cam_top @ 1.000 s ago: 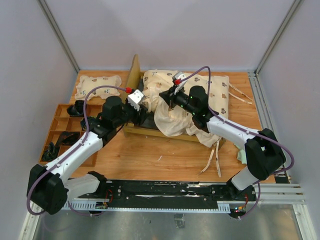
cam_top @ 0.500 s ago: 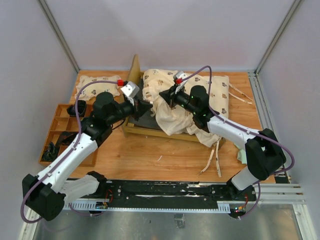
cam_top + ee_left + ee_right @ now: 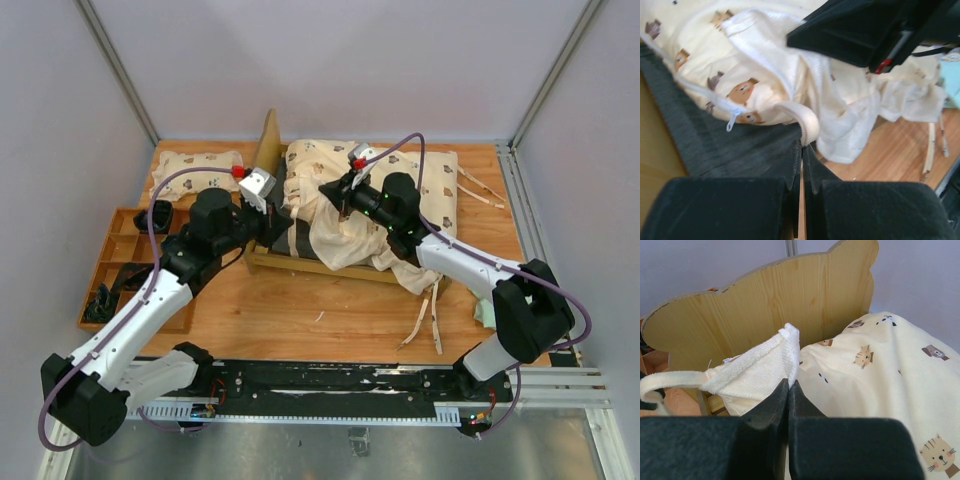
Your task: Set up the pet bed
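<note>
On wooden tabletop (image 3: 300, 310) between grey walls (image 3: 330, 60), pet bed (image 3: 268, 145) with quilt (image 3: 340, 240).

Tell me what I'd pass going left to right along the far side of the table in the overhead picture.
small pillow → wooden headboard, standing on edge → heap of printed bedding → loose ribbons trailing near the table's right edge.

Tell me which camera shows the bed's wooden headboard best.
The right wrist view: the headboard faces it, wavy ears included. The top view sees the headboard only edge-on, as a thin slanted board. The left wrist view shows only a plain part of it, along the left edge.
</note>
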You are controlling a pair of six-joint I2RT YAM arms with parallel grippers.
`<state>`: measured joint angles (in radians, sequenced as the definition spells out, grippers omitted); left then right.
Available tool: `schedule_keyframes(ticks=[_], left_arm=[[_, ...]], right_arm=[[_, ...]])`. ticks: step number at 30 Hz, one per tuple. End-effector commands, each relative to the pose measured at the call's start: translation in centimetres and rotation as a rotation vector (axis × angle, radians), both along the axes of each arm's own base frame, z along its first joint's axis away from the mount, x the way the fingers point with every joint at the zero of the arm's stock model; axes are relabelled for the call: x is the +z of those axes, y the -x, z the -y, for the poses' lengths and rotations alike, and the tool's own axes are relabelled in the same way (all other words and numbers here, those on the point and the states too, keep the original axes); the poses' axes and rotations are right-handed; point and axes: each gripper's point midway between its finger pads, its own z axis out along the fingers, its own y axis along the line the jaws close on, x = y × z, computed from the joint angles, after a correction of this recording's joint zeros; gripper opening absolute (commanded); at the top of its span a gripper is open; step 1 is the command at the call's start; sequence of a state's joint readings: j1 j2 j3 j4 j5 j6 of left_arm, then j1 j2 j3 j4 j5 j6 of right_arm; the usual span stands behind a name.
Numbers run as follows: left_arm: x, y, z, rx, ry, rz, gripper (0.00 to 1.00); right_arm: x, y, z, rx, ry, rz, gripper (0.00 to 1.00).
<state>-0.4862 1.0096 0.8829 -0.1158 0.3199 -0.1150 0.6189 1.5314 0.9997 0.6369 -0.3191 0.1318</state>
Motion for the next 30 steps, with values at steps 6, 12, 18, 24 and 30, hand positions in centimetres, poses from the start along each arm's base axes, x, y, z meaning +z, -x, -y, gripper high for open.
schedule_keyframes(ticks=[6,12,18,24,30], left_arm=[[0.5,-1.6,-4.9,0.209,-0.22,0.059,0.15],[-0.3,-1.5,-5.1,0.203,-0.247,0.065,0.0],[0.1,-1.6,-5.9,0.218,-0.307,0.078,0.1],[1.2,-0.4,-3.7,0.104,-0.206,0.103,0.05],[0.1,2.6,-0.8,-0.111,-0.092,0.163,0.39]], right_arm=[[1.3,-0.8,1.1,-0.022,-0.03,0.031,0.0],[1.0,-0.8,1.0,-0.018,-0.033,0.023,0.0],[0.8,-0.8,0.9,-0.016,-0.03,0.023,0.0],[0.7,-0.7,0.9,-0.011,-0.034,0.021,0.0],[0.7,-0.7,0.7,-0.005,-0.038,0.015,0.0]])
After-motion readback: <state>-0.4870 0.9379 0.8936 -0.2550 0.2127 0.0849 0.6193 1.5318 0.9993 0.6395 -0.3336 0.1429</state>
